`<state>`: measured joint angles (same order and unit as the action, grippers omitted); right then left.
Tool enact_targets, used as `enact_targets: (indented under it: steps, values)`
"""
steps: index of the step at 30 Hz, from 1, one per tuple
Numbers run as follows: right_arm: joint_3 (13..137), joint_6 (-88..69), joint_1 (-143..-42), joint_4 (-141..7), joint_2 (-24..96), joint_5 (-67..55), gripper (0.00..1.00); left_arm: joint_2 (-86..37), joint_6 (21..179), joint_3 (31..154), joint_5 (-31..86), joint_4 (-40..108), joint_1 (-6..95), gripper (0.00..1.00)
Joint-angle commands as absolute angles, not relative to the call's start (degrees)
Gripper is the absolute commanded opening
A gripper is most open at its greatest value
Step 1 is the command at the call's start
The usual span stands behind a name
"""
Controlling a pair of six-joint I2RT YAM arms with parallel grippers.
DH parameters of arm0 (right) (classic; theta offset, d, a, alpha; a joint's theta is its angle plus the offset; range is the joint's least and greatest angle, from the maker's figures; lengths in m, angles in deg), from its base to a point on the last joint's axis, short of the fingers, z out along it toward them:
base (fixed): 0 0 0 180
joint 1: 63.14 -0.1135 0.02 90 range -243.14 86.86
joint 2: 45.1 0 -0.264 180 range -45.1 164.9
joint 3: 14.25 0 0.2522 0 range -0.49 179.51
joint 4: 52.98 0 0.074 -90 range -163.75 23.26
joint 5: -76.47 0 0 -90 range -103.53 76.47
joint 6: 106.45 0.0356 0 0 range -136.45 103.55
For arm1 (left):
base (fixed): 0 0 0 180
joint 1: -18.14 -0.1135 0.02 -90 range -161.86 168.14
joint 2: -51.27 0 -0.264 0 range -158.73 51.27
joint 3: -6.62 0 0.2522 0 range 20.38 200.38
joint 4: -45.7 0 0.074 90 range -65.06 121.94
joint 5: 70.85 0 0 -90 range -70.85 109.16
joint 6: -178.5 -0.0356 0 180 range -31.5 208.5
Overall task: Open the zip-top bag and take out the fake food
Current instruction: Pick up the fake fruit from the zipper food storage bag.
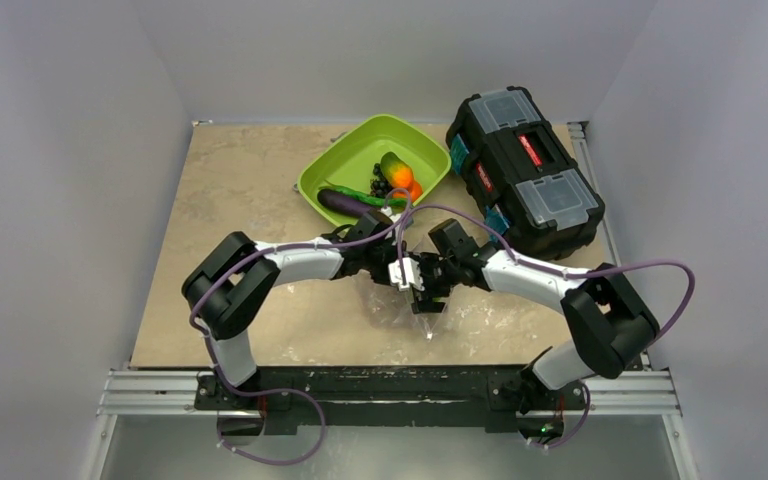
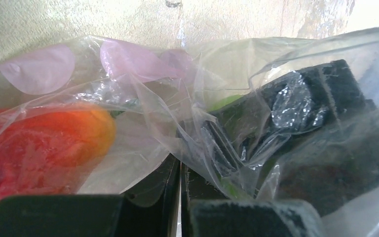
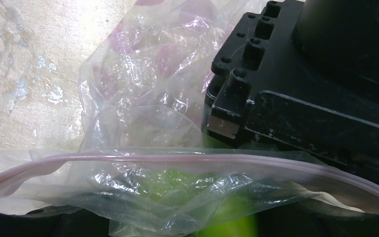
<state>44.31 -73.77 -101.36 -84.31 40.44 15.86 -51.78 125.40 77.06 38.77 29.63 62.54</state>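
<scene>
1. The bag (image 3: 143,98) lies crumpled on the desk (image 1: 230,190) near the middle. It is on the near side of the green tray (image 1: 325,178) and under both tools.
2. Fake food: the eggplant (image 1: 345,203) and orange (image 1: 401,176) sit in the tray. A red-orange piece (image 2: 44,143) and a green piece (image 3: 232,222) are inside the bag.
3. Left tool (image 2: 180,170): jaws closed together, apparently pinching bag film near the mouth.
4. Right tool (image 1: 432,297): jaws wide apart at the bag mouth, gripping nothing I can see.
5. Step, my read: reach in for the green piece. Left should hold the lip raised and taut so the mouth gapes. Right should go straight through the opening and close on the piece only, with no film caught. Then it should draw back out along the same line.
6. Pointing: the mouth faces the right tool. The pink zip strip (image 3: 177,159) runs side to side across the right wrist view, bowed open. I cannot tell the bag's long axis; it is too crumpled and covered from above.
</scene>
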Motion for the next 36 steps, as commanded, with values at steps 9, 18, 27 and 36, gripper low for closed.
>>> enact_targets:
  steps: [9,18,27,36]
  values:
    - [47.41,-72.8,-101.81,-83.05,40.33,14.45,0.53,-44.02,123.98,74.49,32.93,26.42,62.42,0.02]
    - [48.28,-72.29,-99.43,-86.87,35.9,22.98,0.13,-31.35,121.96,68.81,25.48,20.45,61.65,0.2]
    - [48.73,-72.2,-96.86,-88.91,34.95,28.29,0.11,-15.14,115.55,57.71,35.27,27.62,62.05,0.59]
    - [49.03,-71.89,-96.58,-89.32,35.85,29.8,0.11,-8.99,101.75,52.99,32.69,28.03,70.81,0.71]
